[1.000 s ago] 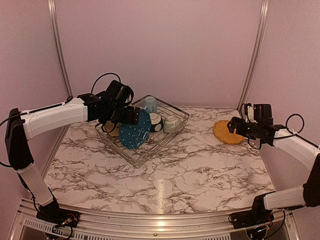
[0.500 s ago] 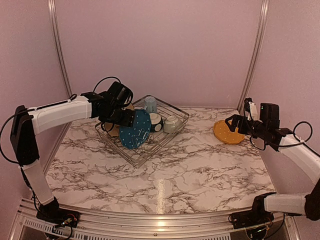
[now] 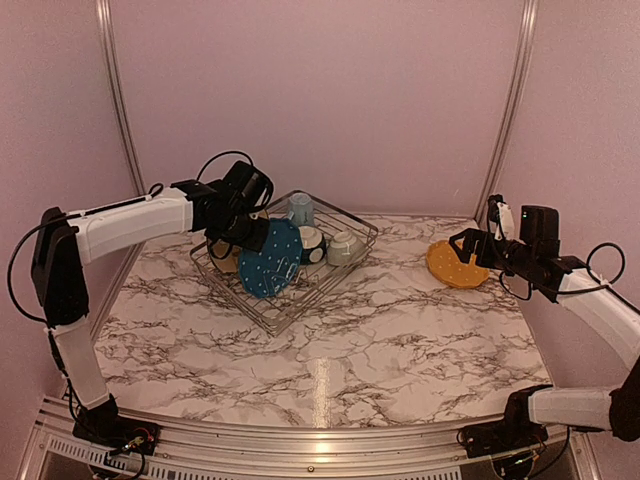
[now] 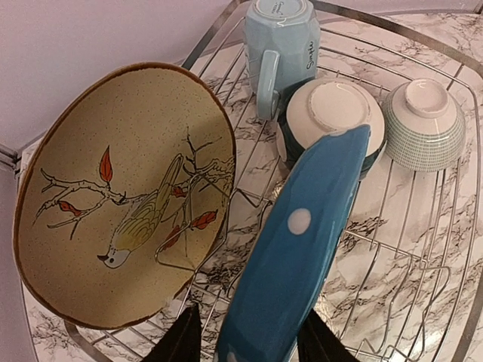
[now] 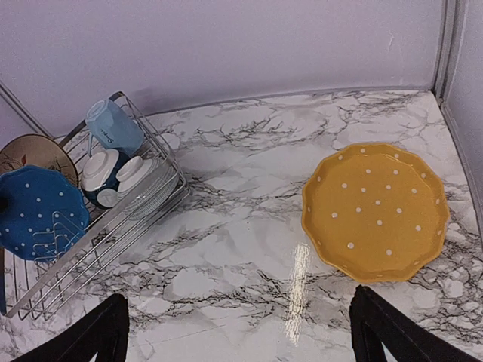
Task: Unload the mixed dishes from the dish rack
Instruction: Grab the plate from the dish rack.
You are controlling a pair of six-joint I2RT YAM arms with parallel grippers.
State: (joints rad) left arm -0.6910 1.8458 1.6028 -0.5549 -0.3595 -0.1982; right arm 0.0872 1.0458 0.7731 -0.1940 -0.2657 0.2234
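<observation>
Dish rack (image 3: 285, 262): wire basket, set corner-on at the back left of the tabletop (image 3: 400, 340).

Contents:
- Blue dotted plate (image 3: 270, 258) on edge between the tines, leaning, in the near half.
- Cream plate (image 4: 121, 196) with a bird and red leaves, on edge just left of the blue plate, against the rack's left side.
- Pale blue mug (image 4: 281, 38) upside down in the far corner.
- Teal-and-white bowl (image 4: 332, 113) upside down, just in front of the mug and touching the blue plate's far rim.
- Grey-green bowl (image 4: 424, 124) upside down, beside the teal bowl.

Yellow dotted plate (image 5: 375, 211) lies flat on the tabletop at the far right, well apart from the rack and close to the right wall.

Left gripper (image 4: 249, 343) straddles the near rim of the blue plate, one finger on each face. A thin gap shows on the cream-plate side, so I cannot tell whether it is clamped.

Right gripper (image 5: 241, 328) is spread wide, holding nothing, above bare marble near the yellow plate.

Open tabletop runs across the middle and front, between the rack and the yellow plate.
</observation>
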